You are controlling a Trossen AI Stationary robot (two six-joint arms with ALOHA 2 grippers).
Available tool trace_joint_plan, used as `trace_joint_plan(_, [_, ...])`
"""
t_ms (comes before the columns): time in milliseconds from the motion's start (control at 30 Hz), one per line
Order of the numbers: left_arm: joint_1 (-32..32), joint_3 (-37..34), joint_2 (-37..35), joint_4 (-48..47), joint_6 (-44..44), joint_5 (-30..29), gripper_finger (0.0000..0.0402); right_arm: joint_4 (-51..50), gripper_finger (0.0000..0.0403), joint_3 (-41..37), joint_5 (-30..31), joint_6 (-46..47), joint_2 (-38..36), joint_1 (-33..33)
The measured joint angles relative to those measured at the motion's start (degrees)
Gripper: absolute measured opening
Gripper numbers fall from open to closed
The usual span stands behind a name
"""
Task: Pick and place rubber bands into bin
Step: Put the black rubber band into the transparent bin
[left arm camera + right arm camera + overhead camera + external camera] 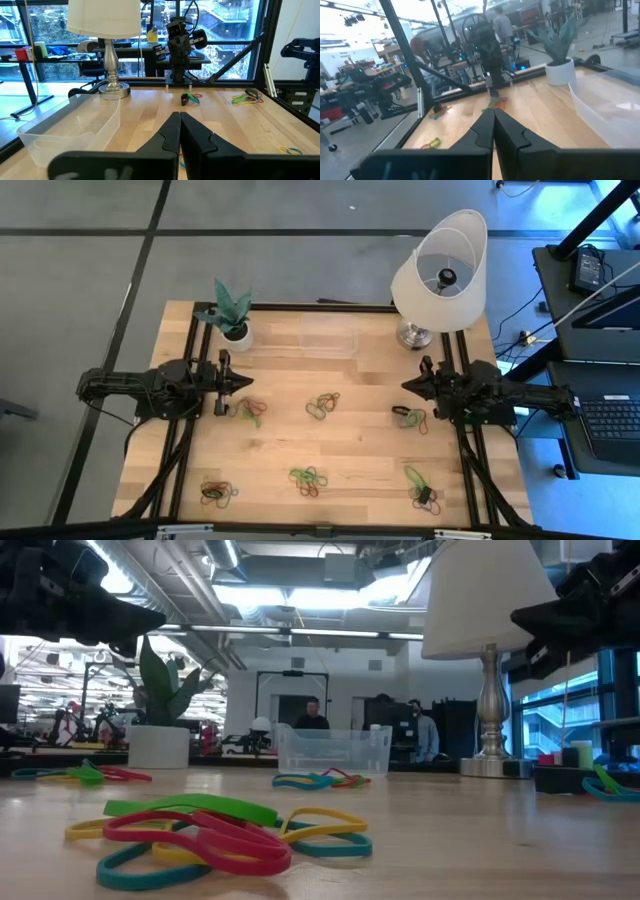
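Both your arms are held well up at the table's sides, and neither is carrying anything; your left gripper (pixel 244 383) is pinched closed on nothing, fingers (pixel 172 131) pressed tip to tip, hovering beside a cluster of thin coloured rubber bands (pixel 247 410) on the left of the light wooden slatted table (pixel 360 455); your right gripper (pixel 408 385) mirrors it on the far side, fingers (pixel 490 124) clenched together and empty, with another small cluster (pixel 409 418) below its tip.

The small clear rectangular plastic bin (pixel 329 336) stands at the back edge of the table, between the small white pot with a green leafy plant (pixel 233 314) and the white-shaded lamp on a silver base (pixel 438 272); nothing shows inside it from above.

Rubber bands are spread in six little heaps; one in the table's middle (pixel 322 406); three along the front edge, at front left (pixel 217 491), front centre (pixel 307 477) and front right (pixel 420 485); the low view puts a green, red, yellow and teal tangle (pixel 215 832) right up close.

People (pixel 311 713) stand in the room beyond the table.
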Motion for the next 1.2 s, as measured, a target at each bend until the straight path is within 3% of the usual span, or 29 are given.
trace_joint_plan(267, [0.0,0.0,0.0,0.0,0.0,0.0,0.0004,5.0,0.0004,0.8,-12.0,-2.1,1.1,0.5])
trace_joint_plan(433, [0.0,0.0,0.0,0.0,0.0,0.0,0.0004,3.7,0.0002,6.7,-6.3,-7.7,8.5,1.5])
trace_joint_plan(600, [0.0,0.0,0.0,0.0,0.0,0.0,0.0004,1.2,0.0002,16.3,2.0,-10.7,22.9,2.2])
trace_joint_plan(867, [0.0,0.0,0.0,0.0,0.0,0.0,0.0004,-16.2,0.0001,37.2,10.3,-11.1,51.2,4.2])
trace_joint_plan(1067, [0.0,0.0,0.0,0.0,0.0,0.0,0.0004,-41.7,0.0000,53.8,17.3,-6.5,68.9,6.4])
trace_joint_plan(1200, [0.0,0.0,0.0,0.0,0.0,0.0,0.0004,-56.5,0.0004,59.5,17.5,-2.9,76.3,7.2])
